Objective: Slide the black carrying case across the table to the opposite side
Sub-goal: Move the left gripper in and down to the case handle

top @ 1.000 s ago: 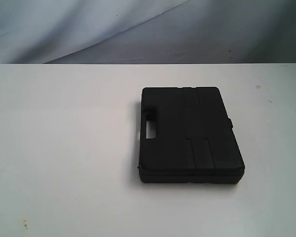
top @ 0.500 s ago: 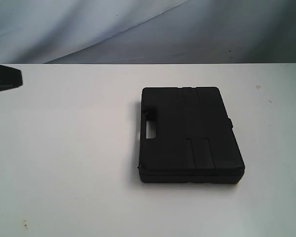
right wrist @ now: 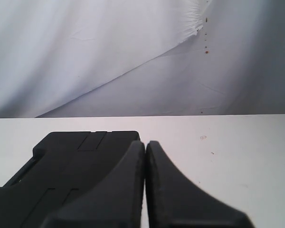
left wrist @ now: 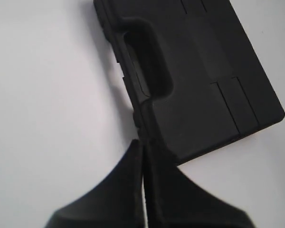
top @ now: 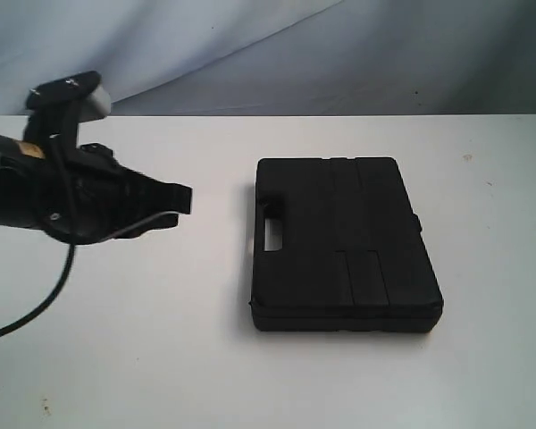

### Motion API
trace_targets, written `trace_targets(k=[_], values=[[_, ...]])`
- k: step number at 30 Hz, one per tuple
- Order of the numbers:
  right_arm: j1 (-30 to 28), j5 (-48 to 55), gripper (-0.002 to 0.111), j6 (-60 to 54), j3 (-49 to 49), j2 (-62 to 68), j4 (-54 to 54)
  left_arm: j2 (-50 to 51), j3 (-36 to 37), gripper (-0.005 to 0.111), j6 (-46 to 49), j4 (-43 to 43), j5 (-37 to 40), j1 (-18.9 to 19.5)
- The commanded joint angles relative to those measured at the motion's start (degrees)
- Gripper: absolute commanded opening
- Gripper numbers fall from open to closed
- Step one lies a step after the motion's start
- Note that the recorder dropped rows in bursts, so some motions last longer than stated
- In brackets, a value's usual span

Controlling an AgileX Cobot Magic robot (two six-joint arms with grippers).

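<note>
The black carrying case [top: 344,243] lies flat on the white table [top: 116,340], right of centre, its handle cut-out [top: 272,234] on its left side. My left gripper [top: 180,201] hovers left of the case, shut and empty, tips pointing at the handle side with a gap of bare table between. The left wrist view has those shut tips [left wrist: 142,145] near the case's handle edge [left wrist: 147,71]. My right gripper [right wrist: 145,145] is shut and empty, with the case [right wrist: 71,166] beside it in the right wrist view; it is out of the exterior view.
A grey-white cloth backdrop [top: 250,54] hangs behind the table's far edge. The left arm's cable [top: 45,295] trails over the table's left part. Small specks [top: 467,157] mark the tabletop. Bare table lies left of and in front of the case.
The left arm has come in from the left edge and moved right toward the case's handle side. The case has not moved.
</note>
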Motion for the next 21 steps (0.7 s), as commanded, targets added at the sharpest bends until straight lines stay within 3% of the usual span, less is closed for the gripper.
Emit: trace_targets(k=[1,11,21], values=[[-0.5,0.0,0.000,-0.6,0.2,-0.3,0.5,6.7,-6.4,0.000,-6.3,3.5,0.1,-3.0],[-0.5,0.0,0.000,-0.6,0.2,-0.3,0.5,21.4,-26.9,0.000,-31.7,30.7,15.9,-7.4],[-0.5,0.0,0.000,-0.6,0.2,-0.3,0.5,34.3,-40.5,0.000,-37.3,31.7,23.2,-7.4]])
